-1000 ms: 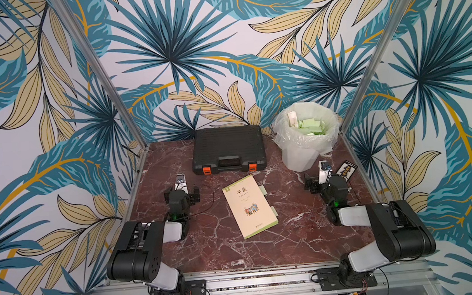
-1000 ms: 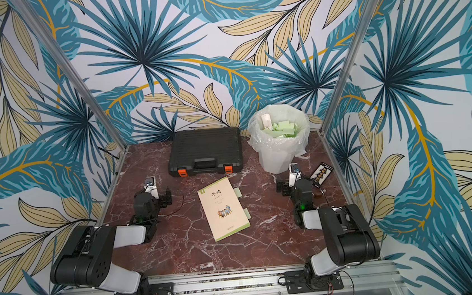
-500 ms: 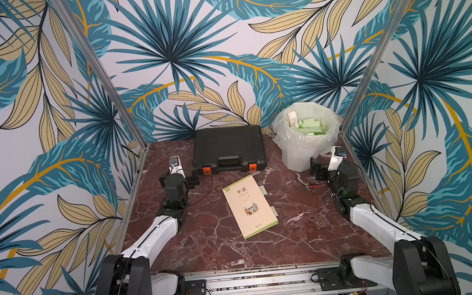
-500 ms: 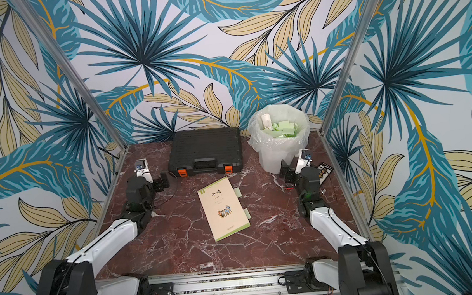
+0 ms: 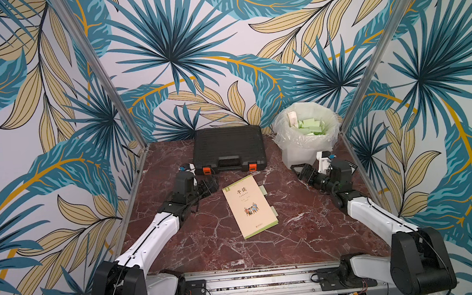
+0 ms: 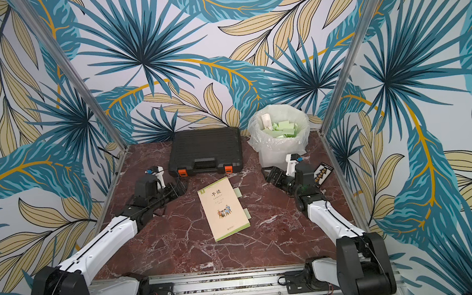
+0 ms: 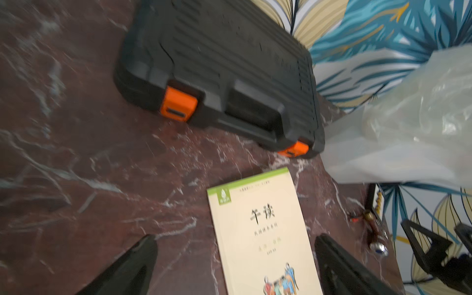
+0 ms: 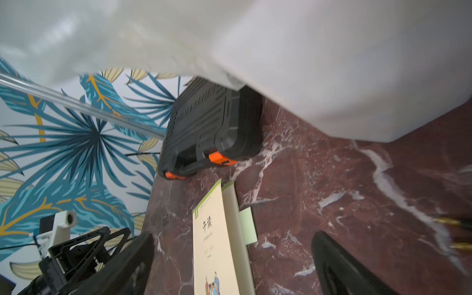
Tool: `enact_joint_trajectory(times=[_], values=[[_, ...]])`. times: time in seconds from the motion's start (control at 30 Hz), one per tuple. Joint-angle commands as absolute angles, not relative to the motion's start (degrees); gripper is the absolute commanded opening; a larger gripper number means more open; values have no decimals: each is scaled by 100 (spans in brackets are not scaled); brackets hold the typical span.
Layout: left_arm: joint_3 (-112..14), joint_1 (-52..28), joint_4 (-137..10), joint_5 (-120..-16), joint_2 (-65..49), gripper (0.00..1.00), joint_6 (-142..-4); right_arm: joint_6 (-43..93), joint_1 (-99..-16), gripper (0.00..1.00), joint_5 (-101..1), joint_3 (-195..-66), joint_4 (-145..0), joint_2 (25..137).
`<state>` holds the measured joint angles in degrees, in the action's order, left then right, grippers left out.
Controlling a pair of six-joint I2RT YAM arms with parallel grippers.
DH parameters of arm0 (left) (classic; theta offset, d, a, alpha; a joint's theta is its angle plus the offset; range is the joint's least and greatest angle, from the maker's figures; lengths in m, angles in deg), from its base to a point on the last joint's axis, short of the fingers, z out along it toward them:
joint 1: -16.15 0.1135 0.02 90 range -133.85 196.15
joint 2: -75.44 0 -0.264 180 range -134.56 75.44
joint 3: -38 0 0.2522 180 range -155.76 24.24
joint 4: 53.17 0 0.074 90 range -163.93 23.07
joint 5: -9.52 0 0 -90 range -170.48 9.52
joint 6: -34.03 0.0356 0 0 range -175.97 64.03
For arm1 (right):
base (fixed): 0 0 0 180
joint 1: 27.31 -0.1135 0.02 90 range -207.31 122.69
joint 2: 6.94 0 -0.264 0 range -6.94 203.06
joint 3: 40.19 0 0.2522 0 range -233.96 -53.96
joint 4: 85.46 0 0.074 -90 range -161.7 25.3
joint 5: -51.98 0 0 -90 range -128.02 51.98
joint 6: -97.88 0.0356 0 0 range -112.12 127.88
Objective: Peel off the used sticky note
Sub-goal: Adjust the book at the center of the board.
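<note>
table [image 5: 208, 244]: red-brown marble, walled by leaf-print panels.
case [image 5: 229, 146]: black, shut, two orange latches. It lies flat at the table's 12 o'clock, against the back wall.
bin [image 5: 302, 154]: white, lined with a clear bag, at 1 o'clock just beside the case; pale green slips lie inside.
book [image 5: 249, 208]: cream cover, shut, flat at the table's centre, its top tilted toward 11 o'clock.
left gripper [image 5: 213, 184]: jaws spread wide with nothing between them. It sits at 10 o'clock of the book, just off its top corner, aimed toward 3 o'clock.
right gripper [image 5: 299, 171]: jaws spread wide, empty. It sits in front of the bin at 2 o'clock of the book, aimed toward 9 o'clock.
upper note [image 5: 263, 190]: pale green tab sticking out of the book's 3 o'clock edge near the top. It lies between the grippers and apart from both, at 8 o'clock of the right gripper and 4 o'clock of the left gripper.
lower note [image 5: 274, 210]: second tab on the same edge, further toward 6 o'clock, well apart from both grippers.
card [image 6: 323, 174]: small, dark, at the table's 3 o'clock edge behind the right wrist; plain in a top view.
right wrist view: shows the upper note [image 8: 247, 228] emerging from under the cover beside the page block, detail the top views lack.
left wrist view: blurred; shows the cover [image 7: 260, 229] between its own fingers [image 7: 138, 265], but neither note.
</note>
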<state>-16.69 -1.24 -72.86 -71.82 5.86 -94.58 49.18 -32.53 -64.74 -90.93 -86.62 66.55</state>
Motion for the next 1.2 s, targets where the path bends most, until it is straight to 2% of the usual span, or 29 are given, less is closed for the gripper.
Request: enact_joint_trajectory(times=[0.0,0.23,0.4,0.7,0.87,1.17], values=[[-1359,-512,-7387,-7149,505,100,-9831,4474,-3802,98,-6796,-9356,-8001,6978],[-891,-1168,-6828,-7360,132,100,-10250,4150,-4540,93,-6822,-9742,-7731,8044],[-811,-1434,-6431,-7369,-495,99,-10321,4062,-4866,86,-6799,-9992,-7727,8696],[-929,-1534,-5851,-7163,-1534,73,-10322,4121,-5185,80,-6876,-10173,-7823,9388],[-1030,-1538,-5812,-7150,-1834,64,-10249,4247,-5363,79,-6938,-9906,-8094,9409],[-1603,-1537,-6095,-7220,-2203,61,-9756,4730,-5890,78,-6505,-8767,-8483,8470]])
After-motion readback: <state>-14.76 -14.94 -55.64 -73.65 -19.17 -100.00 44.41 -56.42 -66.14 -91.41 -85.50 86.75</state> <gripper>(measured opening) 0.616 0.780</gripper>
